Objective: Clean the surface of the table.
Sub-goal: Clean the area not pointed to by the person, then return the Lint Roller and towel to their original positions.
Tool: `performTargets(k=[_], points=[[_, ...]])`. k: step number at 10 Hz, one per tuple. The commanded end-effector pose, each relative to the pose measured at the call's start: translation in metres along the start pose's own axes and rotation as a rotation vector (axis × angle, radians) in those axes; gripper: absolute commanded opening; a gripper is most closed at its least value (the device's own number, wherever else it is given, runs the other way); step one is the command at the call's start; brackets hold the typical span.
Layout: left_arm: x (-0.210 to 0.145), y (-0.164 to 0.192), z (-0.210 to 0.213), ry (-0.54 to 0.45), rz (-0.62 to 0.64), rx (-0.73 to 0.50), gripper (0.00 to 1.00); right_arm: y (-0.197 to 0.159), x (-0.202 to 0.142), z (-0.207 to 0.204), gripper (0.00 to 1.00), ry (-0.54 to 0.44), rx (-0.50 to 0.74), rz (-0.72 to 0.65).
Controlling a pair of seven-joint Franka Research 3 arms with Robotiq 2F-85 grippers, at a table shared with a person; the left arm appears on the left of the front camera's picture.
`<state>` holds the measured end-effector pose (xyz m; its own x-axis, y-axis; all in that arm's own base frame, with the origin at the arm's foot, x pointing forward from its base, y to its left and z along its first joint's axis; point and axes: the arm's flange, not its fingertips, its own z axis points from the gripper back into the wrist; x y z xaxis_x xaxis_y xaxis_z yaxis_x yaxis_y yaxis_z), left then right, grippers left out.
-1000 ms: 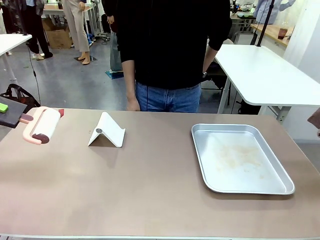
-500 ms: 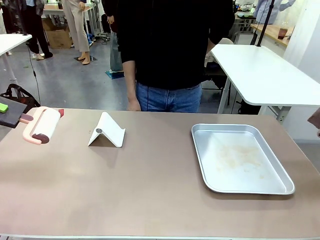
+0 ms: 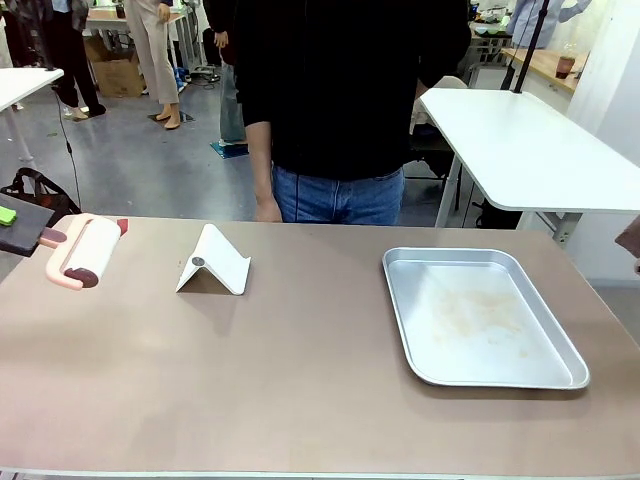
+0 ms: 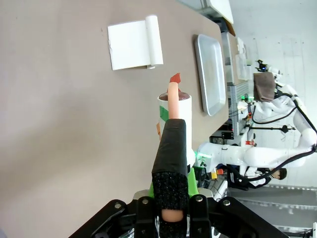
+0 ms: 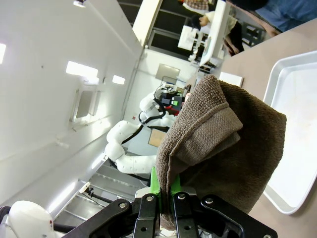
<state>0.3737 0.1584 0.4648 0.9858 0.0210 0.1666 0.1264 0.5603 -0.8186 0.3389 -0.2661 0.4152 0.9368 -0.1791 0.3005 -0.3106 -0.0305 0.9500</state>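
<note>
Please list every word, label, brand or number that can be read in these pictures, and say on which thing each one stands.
No text can be read.
The lint roller, the white stand, the metal tray, the brown cloth and the table carry no visible print.
The cardboard box far behind is too small to tell.

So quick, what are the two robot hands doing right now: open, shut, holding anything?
The left gripper is shut on the lint roller, by its handle.
The right gripper is shut on a brown cloth.
</note>
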Motion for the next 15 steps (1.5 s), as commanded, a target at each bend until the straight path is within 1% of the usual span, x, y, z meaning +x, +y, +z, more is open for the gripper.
performTargets(k=[1,2,3,4,5,6,10,11,12,13,14,15], points=[[0.025,-0.02,-0.003,-0.005,-0.035,0.065,0.23,0.005,0.002,0.001,0.08,0.001,-0.005,-0.006],[0.035,-0.032,-0.009,0.006,-0.067,0.051,0.23,0.005,0.002,0.001,0.08,0.001,-0.005,-0.006],[0.042,-0.04,-0.019,0.011,-0.074,0.075,0.23,0.005,0.002,0.001,0.08,0.001,-0.005,-0.006],[0.044,-0.044,-0.023,-0.002,-0.046,0.074,0.23,0.005,0.002,0.001,0.08,0.001,-0.005,-0.006],[0.04,-0.045,-0.023,0.02,-0.008,0.016,0.23,0.005,0.002,0.001,0.08,0.001,-0.005,-0.006],[0.042,-0.042,-0.021,0.016,-0.087,0.079,0.23,0.005,0.002,0.001,0.08,0.001,-0.005,-0.006],[0.042,-0.042,-0.021,0.016,-0.087,0.079,0.23,0.005,0.002,0.001,0.08,0.001,-0.005,-0.006],[0.042,-0.042,-0.023,0.019,-0.066,0.078,0.23,0.005,0.002,0.001,0.08,0.001,-0.005,-0.006],[0.057,-0.05,-0.02,0.008,-0.059,0.134,0.23,0.005,0.002,0.001,0.08,0.001,-0.005,-0.006],[0.076,-0.065,-0.027,0.006,-0.052,0.157,0.23,0.005,0.002,0.001,0.08,0.001,-0.005,-0.006],[0.095,-0.083,-0.042,0.028,-0.04,0.172,0.23,0.005,0.002,0.001,0.08,0.001,-0.005,-0.006],[0.105,-0.095,-0.055,0.041,-0.035,0.197,0.23,0.005,0.002,0.001,0.08,0.001,-0.005,-0.006]])
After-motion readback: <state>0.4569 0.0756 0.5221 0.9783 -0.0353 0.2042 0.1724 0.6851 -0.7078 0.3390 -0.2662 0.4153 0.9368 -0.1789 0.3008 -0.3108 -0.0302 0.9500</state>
